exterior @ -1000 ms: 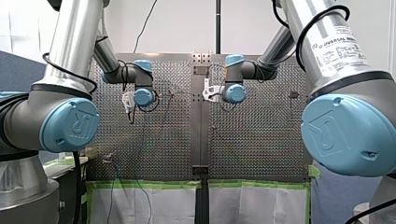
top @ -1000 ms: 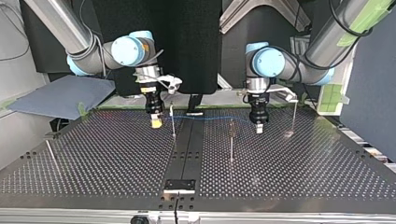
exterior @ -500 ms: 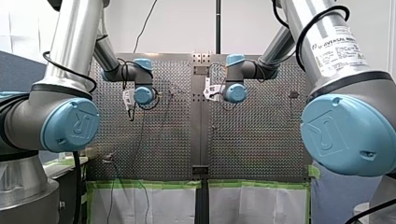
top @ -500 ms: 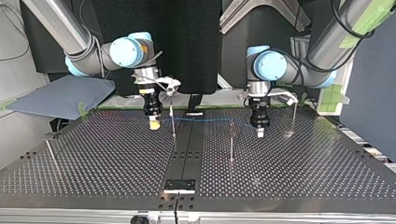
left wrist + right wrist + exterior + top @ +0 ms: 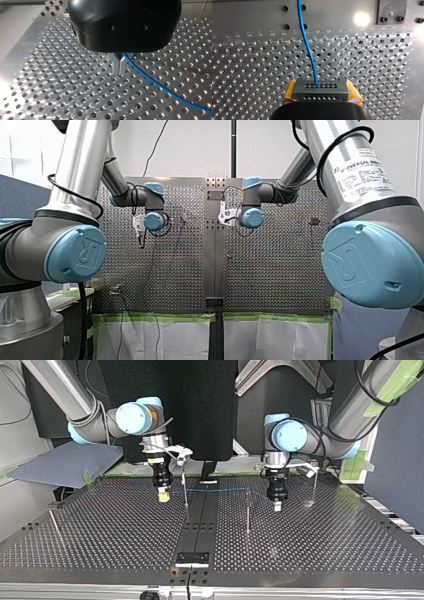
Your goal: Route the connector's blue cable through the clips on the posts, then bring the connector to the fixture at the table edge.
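My right gripper clamps the connector in yellow pads, my left gripper pinches the blue cable, strung between them across the table centre, near the tops of both posts, grippers outboard.

Dark grey connector with 2 rows of holes; its blue cable leaves the upper row, curving gently away.
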You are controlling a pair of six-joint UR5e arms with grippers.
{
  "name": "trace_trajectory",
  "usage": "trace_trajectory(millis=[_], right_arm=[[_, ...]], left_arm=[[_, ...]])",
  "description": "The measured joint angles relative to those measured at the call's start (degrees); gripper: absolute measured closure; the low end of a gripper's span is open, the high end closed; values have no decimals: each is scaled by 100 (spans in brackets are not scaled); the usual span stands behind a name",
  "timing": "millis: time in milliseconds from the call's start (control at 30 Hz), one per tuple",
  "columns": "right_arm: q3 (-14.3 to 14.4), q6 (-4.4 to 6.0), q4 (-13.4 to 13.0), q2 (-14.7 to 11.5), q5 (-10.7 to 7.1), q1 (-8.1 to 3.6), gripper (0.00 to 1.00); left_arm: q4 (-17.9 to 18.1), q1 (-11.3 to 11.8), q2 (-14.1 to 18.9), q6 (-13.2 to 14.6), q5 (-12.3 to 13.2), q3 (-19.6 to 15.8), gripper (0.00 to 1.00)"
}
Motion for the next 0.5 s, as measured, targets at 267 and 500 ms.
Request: trace_trajectory(millis=[267, 500], right_arm=[[-16, -3, -1, 18, -3, -11, 100], [-19, -10, -17, 31, -3, -120, 100]], left_arm=[[-65, 25, -102, -28, 8, 84, 100], [-49, 69, -109, -57, 64, 114, 100]])
